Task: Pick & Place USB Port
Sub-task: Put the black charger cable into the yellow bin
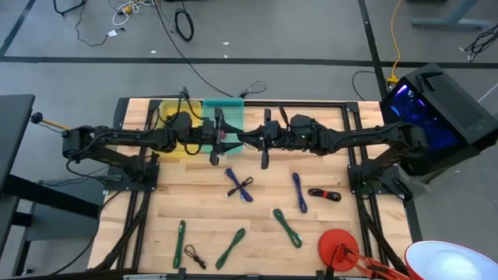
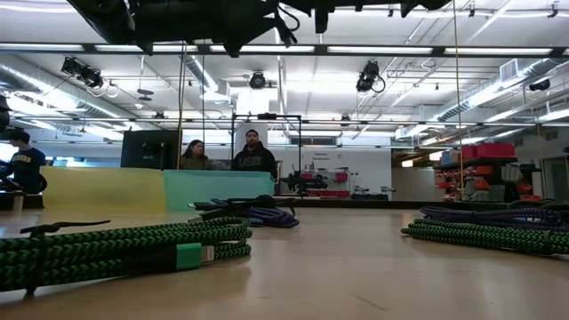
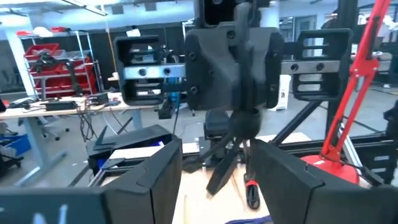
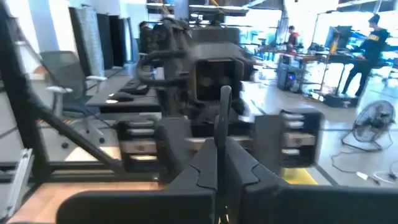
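USB cables point(image 1: 240, 187) lie below me; my left gripper point(image 3: 214, 180) is spread, my right gripper point(image 4: 219, 168) pressed together. I should close the left one at the right one's fingertips.

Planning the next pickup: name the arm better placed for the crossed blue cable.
Left, probably: the left claw is open and near the blue cable; the right claw is shut.

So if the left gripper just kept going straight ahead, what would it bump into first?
Most likely the right arm's gripper. The left gripper, fingers open, points straight at it over the middle of the table, and nothing shows between them. How big the gap is can't be told.
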### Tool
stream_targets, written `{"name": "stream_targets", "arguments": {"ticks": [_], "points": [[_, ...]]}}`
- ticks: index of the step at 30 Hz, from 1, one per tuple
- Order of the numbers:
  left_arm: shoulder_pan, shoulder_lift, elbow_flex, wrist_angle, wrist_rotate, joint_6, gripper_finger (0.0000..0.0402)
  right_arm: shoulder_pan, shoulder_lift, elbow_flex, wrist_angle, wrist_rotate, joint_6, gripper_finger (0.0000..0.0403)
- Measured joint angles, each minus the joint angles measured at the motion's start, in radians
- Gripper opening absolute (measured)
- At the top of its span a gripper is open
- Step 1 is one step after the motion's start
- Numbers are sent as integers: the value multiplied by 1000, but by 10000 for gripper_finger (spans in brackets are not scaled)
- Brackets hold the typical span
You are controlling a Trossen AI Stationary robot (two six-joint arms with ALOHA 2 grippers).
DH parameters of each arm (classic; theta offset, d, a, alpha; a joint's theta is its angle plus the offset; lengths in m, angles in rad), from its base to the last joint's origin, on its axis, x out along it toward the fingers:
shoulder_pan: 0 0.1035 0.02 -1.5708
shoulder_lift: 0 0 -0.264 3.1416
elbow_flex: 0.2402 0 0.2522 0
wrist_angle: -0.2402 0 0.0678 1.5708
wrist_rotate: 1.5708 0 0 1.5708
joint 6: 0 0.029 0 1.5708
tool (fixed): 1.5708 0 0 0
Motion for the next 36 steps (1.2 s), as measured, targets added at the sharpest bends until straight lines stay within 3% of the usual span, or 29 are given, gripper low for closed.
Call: {"name": "stream_targets", "arguments": {"ticks": [9,11,14,15,21,26,36], "points": [[-3,-2,1,30,23,-55,189,-19,40,-1,60,-23,11,0],[0,-2,2,19,15,-65,159,-23,41,-1,69,-26,15,0],[2,-5,3,1,19,-67,78,-21,41,-2,72,-29,8,2],[2,-5,3,-2,21,-69,71,-22,40,-2,73,-30,7,3],[4,-4,6,-5,0,-76,71,-61,34,8,80,-55,-8,3],[5,-5,10,-9,-35,-79,71,-112,30,64,39,-152,21,3],[7,-3,5,12,-33,-112,71,-121,30,70,37,-153,9,1]]}}
